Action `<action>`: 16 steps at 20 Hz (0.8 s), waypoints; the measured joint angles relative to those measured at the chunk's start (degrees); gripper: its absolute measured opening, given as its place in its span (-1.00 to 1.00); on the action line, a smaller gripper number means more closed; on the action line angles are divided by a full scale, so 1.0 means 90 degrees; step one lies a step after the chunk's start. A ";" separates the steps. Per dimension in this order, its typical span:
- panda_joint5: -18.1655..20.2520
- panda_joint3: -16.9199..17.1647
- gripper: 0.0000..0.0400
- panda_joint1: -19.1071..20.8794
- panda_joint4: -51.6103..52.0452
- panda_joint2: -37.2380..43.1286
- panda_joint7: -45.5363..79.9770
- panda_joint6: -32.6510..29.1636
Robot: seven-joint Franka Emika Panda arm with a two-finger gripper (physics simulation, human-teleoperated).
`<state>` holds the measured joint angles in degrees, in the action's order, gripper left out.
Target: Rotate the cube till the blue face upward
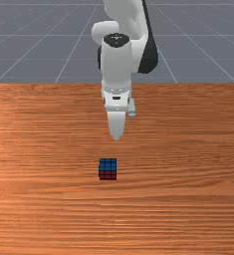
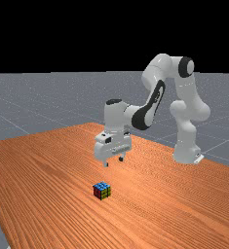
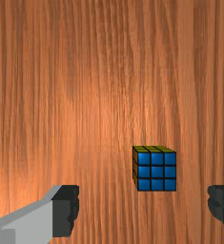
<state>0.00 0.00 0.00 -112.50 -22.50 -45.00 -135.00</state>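
One cube (image 1: 107, 169) sits blue face up on the table (image 1: 39, 209), its underside hidden. Beyond and above it hangs one gripper (image 2: 113, 162), two fingers wide apart, holding nothing; in the front view, one finger masks the other. Farthest, one arm (image 2: 184, 87), cropped by that view's top edge.

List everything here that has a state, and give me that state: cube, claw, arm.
Cube: resting on the table, blue face up, red face toward the front view's camera, not held.
Claw: open, fingers wide apart, holding nothing, higher than the cube.
Arm: bent, reaching out over the table with the claw pointing down.
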 joint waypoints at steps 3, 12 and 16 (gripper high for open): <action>0.0026 0.0037 1.00 -0.0031 0.0006 0.0007 0.0227 0.0037; 0.0018 0.0356 -0.94 -0.0185 -0.0432 0.0616 0.1868 0.0371; 0.0031 0.0485 -0.99 -0.0318 -0.0371 0.0588 0.2861 0.0507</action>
<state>0.28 4.36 -2.86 -115.84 -17.21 -19.25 -130.43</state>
